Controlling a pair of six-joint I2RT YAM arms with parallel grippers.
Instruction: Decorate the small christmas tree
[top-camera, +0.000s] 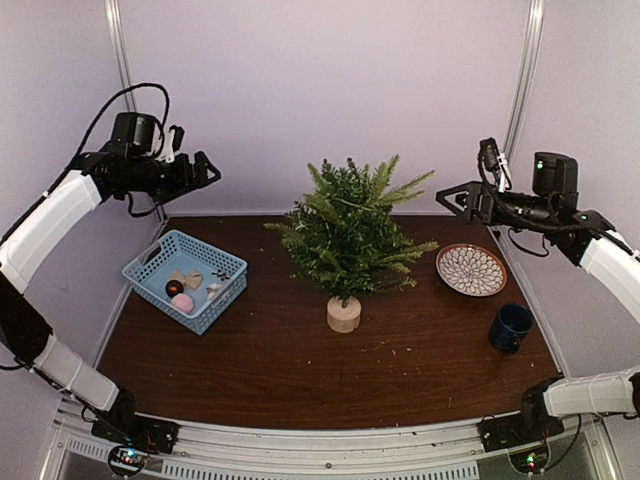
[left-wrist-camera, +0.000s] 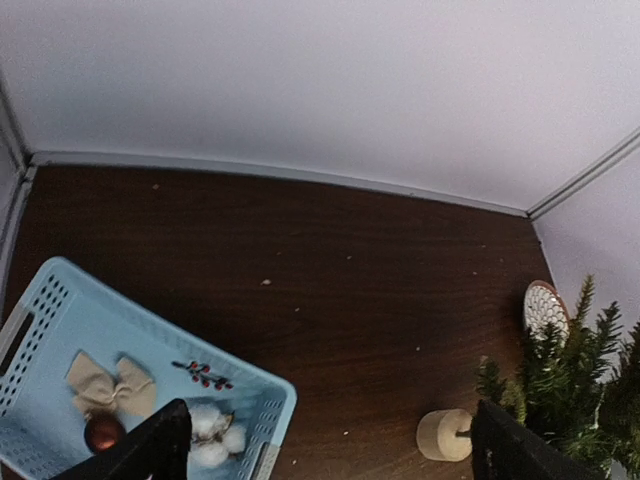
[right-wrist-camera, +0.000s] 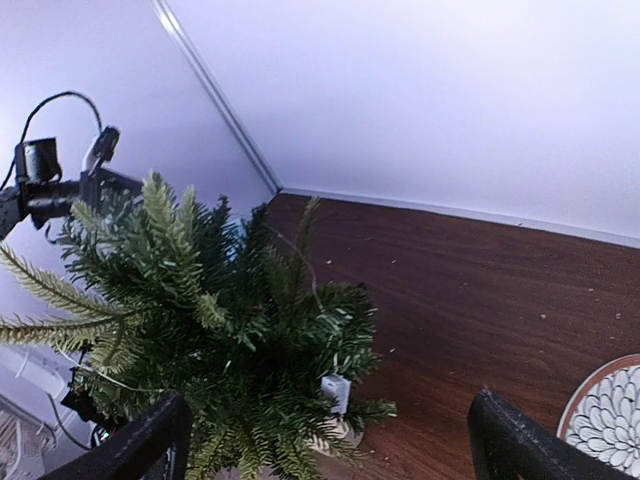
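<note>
The small christmas tree (top-camera: 350, 235) stands mid-table on its round pale wooden base (top-camera: 343, 314); it also shows in the right wrist view (right-wrist-camera: 210, 330), and its base shows in the left wrist view (left-wrist-camera: 443, 435). A light blue basket (top-camera: 186, 279) at the left holds a burlap bow (left-wrist-camera: 110, 385), a dark red ball (left-wrist-camera: 102, 432), a pink ball (top-camera: 182, 302), white cotton bolls (left-wrist-camera: 212, 435) and a red berry sprig (left-wrist-camera: 203, 374). My left gripper (top-camera: 208, 170) is open and empty, high above the basket. My right gripper (top-camera: 452, 202) is open and empty, high right of the tree.
A patterned plate (top-camera: 471, 269) lies right of the tree, and a dark blue mug (top-camera: 510, 328) stands nearer the front right. White walls close the table at the back and sides. A small white tag (right-wrist-camera: 334, 391) hangs low in the tree.
</note>
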